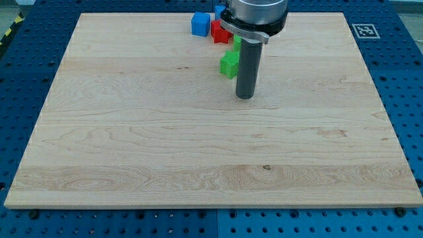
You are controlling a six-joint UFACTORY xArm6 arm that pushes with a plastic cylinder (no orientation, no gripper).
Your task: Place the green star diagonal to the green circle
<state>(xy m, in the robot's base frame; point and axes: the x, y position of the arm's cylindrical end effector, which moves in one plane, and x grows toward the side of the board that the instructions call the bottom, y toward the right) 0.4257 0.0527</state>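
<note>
In the one camera view, my tip (245, 96) rests on the pale wooden counter (132, 145), just right of and slightly nearer than the bright green star-shaped block (229, 63). My tool is a plain dark rod with nothing to part or close, so it clamps on nothing; it stands just beside the star, and I cannot tell whether it touches it.

I judge I sit here to shove the star from its right side, since pushing is all I can do. A sliver of a second green block (236, 41), likely the green circle, shows just beyond the star, mostly hidden by my rod's housing, so its shape is unclear. The star seems close in front of it, not yet clearly diagonal.

Far along the counter's edge cluster a blue cube-like block (200, 24), a red block (219, 31) of unclear shape, and another blue block (219, 11), partly hidden.

The counter lies on a blue perforated base (396, 99), with a printed marker tag (364, 30) at far right.
</note>
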